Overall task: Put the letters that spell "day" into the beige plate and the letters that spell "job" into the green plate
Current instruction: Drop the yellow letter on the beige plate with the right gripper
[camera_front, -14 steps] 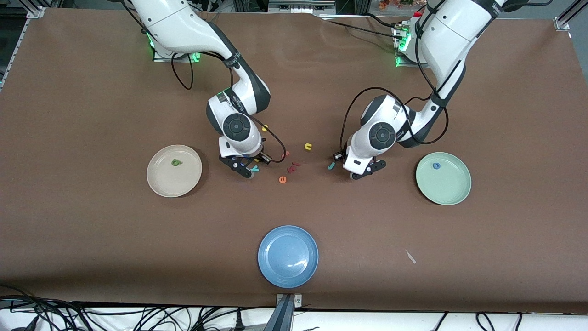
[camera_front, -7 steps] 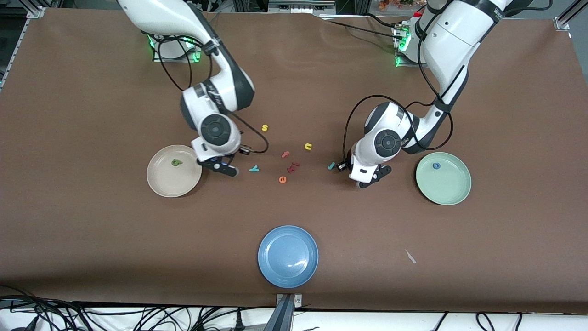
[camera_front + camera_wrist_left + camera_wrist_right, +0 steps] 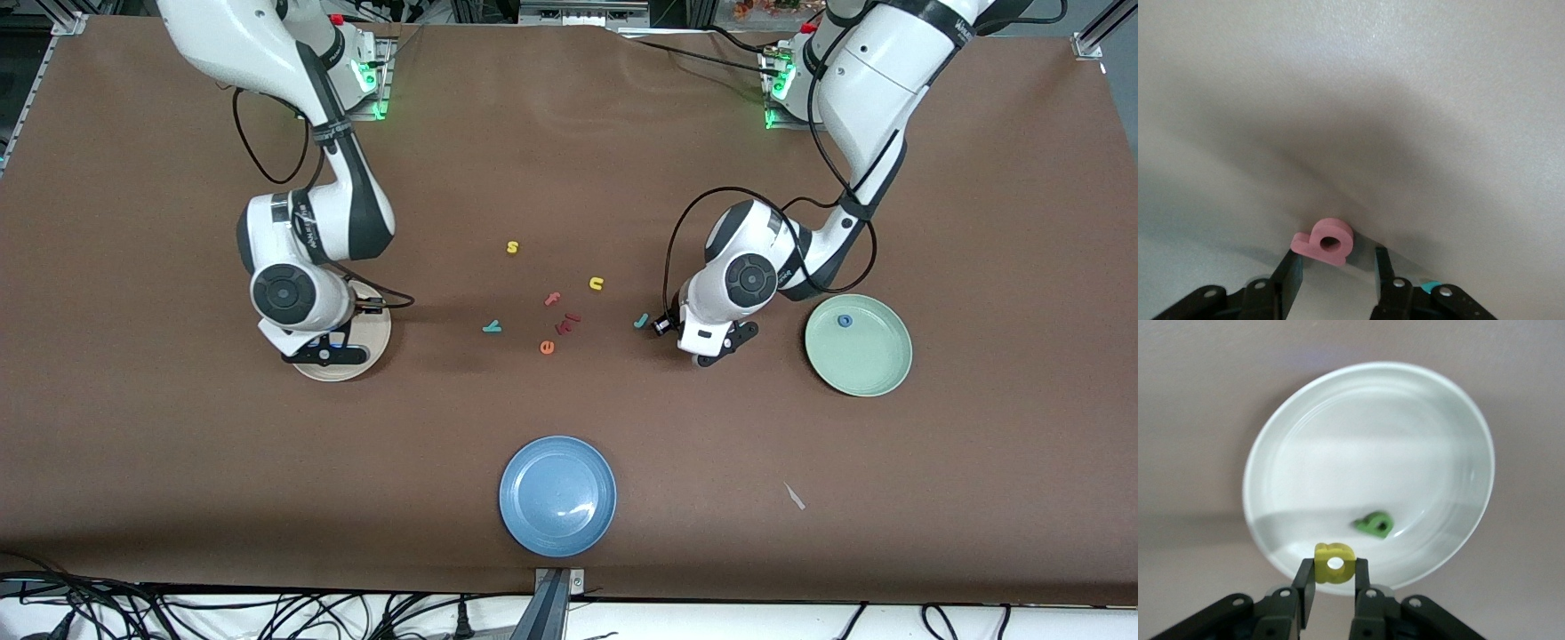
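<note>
Two of the "day" letters were at the round cream-beige plate. The small green foam letter lay flat inside it. The right gripper hung over the plate's edge, clenched on the tiny yellow foam letter by its side edges. The teal y-shaped foam letter lay on the brown surface, in the loose scatter between the two plates. For the release I would carry the yellow piece inward over the shallow floor, clear of the raised rim. I would lower it close and only then part the jaws, since foam this light could bounce or cling to a pad.

The left gripper sat low over the surface between the teal hooked foam "j" and the round pale mint-green plate, which held the blue foam ring "o". Its jaws stood apart, with the salmon-pink foam "b" lying at their tips. The letter seemed to touch one finger, though I could not be sure from the wrist view. I would centre the jaws across its stem and bowl before closing, because the soft matte block would likely squash and twist if pinched off-centre.
</note>
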